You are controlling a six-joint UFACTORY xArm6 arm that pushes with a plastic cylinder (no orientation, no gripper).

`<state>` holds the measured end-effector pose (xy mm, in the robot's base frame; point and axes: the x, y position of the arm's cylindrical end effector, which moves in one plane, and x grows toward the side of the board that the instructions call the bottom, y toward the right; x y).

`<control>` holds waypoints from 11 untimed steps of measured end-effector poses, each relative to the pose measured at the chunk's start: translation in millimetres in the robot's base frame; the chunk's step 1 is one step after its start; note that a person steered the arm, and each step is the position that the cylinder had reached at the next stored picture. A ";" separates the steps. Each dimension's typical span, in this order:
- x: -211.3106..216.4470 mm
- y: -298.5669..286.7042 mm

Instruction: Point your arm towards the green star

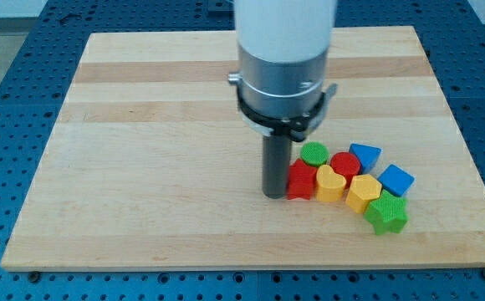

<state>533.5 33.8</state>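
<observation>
My tip (pixel 274 195) rests on the wooden surface (pixel 142 167), touching or just beside the left side of the red block (pixel 300 180). There are no fingers, only the rod. The green star (pixel 386 215) lies at the cluster's lower right, well apart from my tip, below the blue cube (pixel 396 180) and beside the yellow block (pixel 363 192). A yellow heart (pixel 330 184), a green cylinder (pixel 314 153), a red cylinder (pixel 345 164) and a blue triangle (pixel 365 155) fill the rest.

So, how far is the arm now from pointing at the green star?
Done: my tip is down on the board, touching or nearly touching the red block at the cluster's left end. In hand: nothing visibly aimed yet. Left: the green star lies at the cluster's lower right, with yellow blocks between.
</observation>
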 end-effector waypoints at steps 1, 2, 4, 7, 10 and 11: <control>17.8 0.7; 42.5 -3.0; 84.3 84.3; 81.6 195.6; 75.6 199.6; 63.2 199.1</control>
